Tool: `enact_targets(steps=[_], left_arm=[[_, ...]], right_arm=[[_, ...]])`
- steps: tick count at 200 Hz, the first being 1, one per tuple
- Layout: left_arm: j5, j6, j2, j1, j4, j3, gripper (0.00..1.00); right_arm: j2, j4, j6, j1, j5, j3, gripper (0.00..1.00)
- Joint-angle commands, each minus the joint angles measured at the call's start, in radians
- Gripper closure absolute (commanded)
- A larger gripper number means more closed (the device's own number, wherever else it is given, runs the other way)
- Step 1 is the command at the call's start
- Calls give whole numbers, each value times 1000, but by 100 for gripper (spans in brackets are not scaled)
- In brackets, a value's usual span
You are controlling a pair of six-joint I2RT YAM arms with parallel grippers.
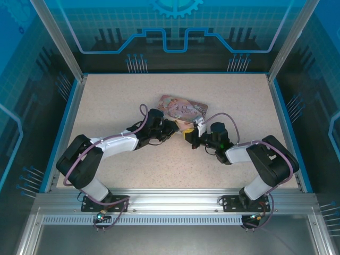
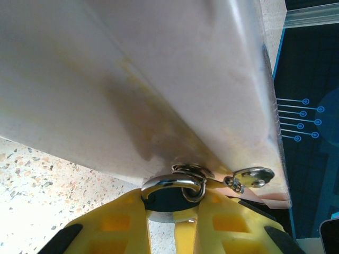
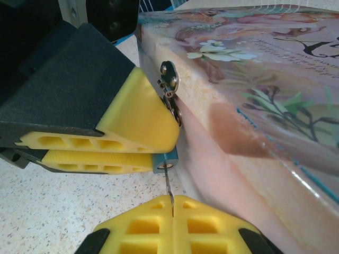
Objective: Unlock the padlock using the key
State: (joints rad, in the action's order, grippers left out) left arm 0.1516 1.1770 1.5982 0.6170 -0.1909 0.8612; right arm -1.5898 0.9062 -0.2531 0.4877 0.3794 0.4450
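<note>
The left gripper (image 2: pixel 172 209) clamped the padlock (image 3: pixel 165 163) at the tin's (image 3: pixel 254 79) clasp, while the right gripper (image 3: pixel 172 203) pinched the key (image 3: pixel 168 186) touching its underside.

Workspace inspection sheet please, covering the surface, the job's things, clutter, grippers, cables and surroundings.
Surface: speckled beige table, no spills seen.
Job's things: blue padlock has its shackle through the hasp of the pink tin; the key points up at its underside, and whether it is seated cannot be told.
Clutter: nothing seen.
Grippers: left gripper shut on the padlock; right gripper shut on the key.
Cables: purple cables loop along both arms.
Surroundings: blue printed panels, aluminium frame rail.
</note>
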Motion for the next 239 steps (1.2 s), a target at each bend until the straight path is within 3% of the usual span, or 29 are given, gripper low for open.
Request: enact_targets(steps=[1, 79, 150, 239], left_arm=[[84, -15, -32, 20, -21, -9, 93], [108, 32, -38, 22, -69, -6, 94], [112, 63, -47, 23, -83, -24, 94], [109, 52, -38, 20, -80, -22, 94]], right_arm=[[-2, 107, -24, 4, 43, 41, 100], [-68, 158, -39, 11, 25, 63, 100], [-34, 170, -23, -20, 45, 56, 100], [-33, 218, -65, -51, 125, 32, 100]])
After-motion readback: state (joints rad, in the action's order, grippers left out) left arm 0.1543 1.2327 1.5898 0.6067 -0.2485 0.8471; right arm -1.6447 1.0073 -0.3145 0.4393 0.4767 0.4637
